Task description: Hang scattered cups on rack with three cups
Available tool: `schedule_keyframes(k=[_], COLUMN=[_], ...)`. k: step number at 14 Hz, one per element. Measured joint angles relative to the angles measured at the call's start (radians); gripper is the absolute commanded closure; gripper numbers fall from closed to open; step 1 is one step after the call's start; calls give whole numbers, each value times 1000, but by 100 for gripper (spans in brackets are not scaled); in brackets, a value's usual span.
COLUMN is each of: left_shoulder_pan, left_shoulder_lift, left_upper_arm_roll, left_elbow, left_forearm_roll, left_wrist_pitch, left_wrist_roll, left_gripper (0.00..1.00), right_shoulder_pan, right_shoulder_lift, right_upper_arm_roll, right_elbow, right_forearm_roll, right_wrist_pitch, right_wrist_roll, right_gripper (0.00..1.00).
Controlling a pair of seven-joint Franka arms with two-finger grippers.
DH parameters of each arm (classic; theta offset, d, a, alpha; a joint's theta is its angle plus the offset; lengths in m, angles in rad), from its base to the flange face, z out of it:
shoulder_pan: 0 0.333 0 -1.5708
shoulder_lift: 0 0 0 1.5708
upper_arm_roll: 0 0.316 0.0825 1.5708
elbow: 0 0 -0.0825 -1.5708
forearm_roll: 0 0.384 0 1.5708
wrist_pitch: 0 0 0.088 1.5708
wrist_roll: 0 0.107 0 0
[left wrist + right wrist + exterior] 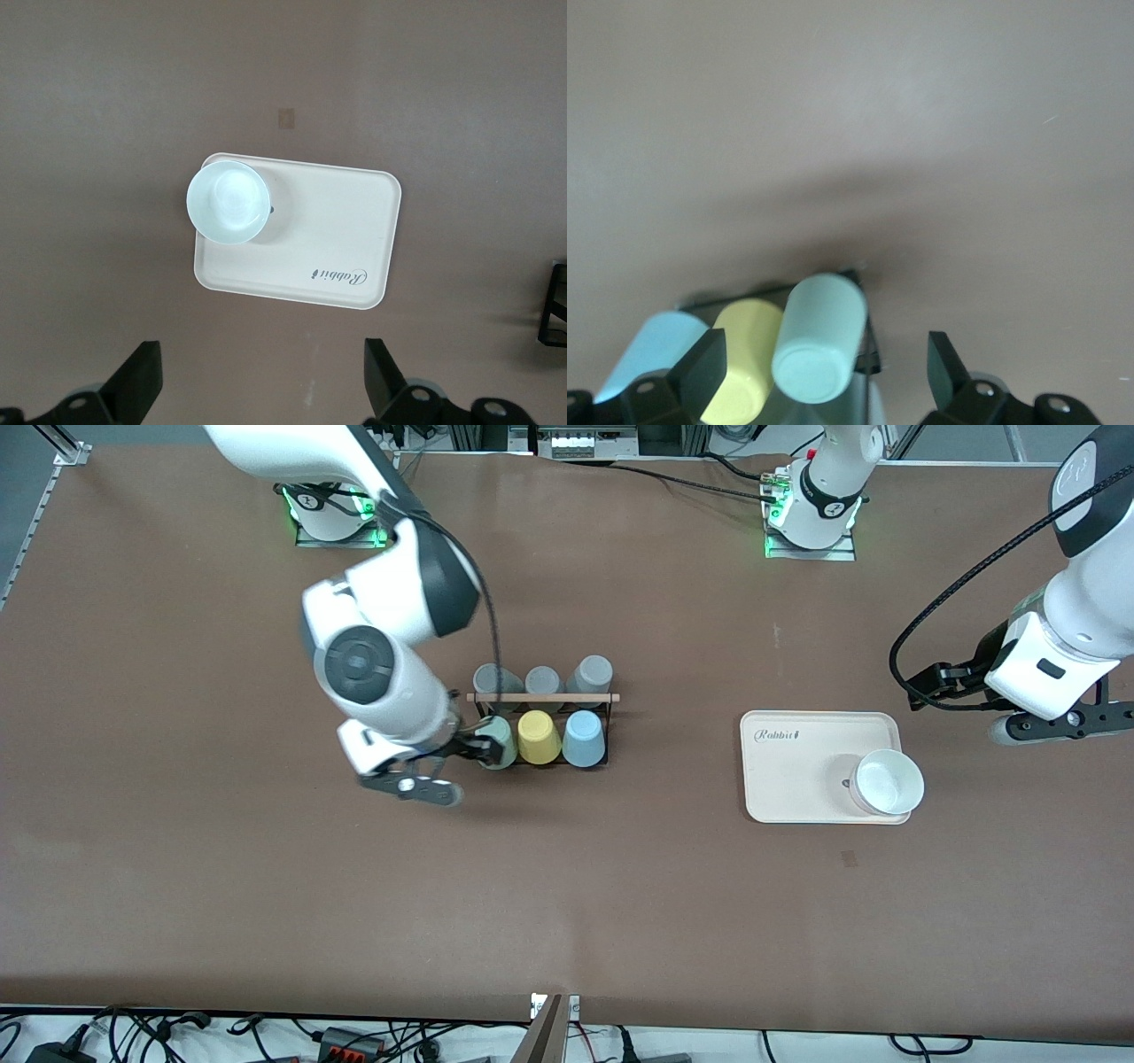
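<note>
The black wire rack (542,698) with its wooden top rod stands mid-table. On its side nearer the front camera sit the mint green cup (498,741), a yellow cup (539,737) and the light blue cup (584,738), all upside down. My right gripper (478,748) is open high above the mint cup at the rack's end toward the right arm. In the right wrist view the mint cup (819,341) appears between my spread fingers (709,359), clear of both, beside the yellow cup (744,372) and the blue cup (651,350). My left gripper (921,689) waits open and empty (261,363).
Three grey cups (542,681) sit on the rack's side farther from the front camera. A cream tray (797,779) holding a white bowl (886,782) lies toward the left arm's end; the left wrist view shows the tray (337,230) and the bowl (229,201).
</note>
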State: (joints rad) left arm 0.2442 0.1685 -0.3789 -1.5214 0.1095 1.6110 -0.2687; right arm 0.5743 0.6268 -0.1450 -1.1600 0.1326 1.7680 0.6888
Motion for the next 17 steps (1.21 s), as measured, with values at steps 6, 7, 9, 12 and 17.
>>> schedule_keyframes(k=[6, 7, 9, 12, 17], left_shoulder_pan=[0, 0, 0, 0, 0], left_shoulder_lift=[0, 0, 0, 0, 0], left_upper_arm_roll=[0, 0, 0, 0, 0], left_elbow=[0, 0, 0, 0, 0], left_forearm_roll=[0, 0, 0, 0, 0], left_wrist_pitch=[0, 0, 0, 0, 0], left_wrist_roll=[0, 0, 0, 0, 0], left_gripper=[0, 0, 0, 0, 0], right_shoulder_pan=[-127, -168, -237, -304, -504], right_shoulder_lift=[-41, -50, -69, -111, -248], right_upper_arm_roll=[-144, -148, -148, -136, 31], right_elbow=[51, 52, 52, 51, -32], right_forearm_roll=[-1, -1, 0, -1, -103], right_wrist_pitch=[-88, -102, -116, -134, -138], right_wrist_roll=[-355, -419, -489, -507, -596], right_gripper=[0, 0, 0, 0, 0])
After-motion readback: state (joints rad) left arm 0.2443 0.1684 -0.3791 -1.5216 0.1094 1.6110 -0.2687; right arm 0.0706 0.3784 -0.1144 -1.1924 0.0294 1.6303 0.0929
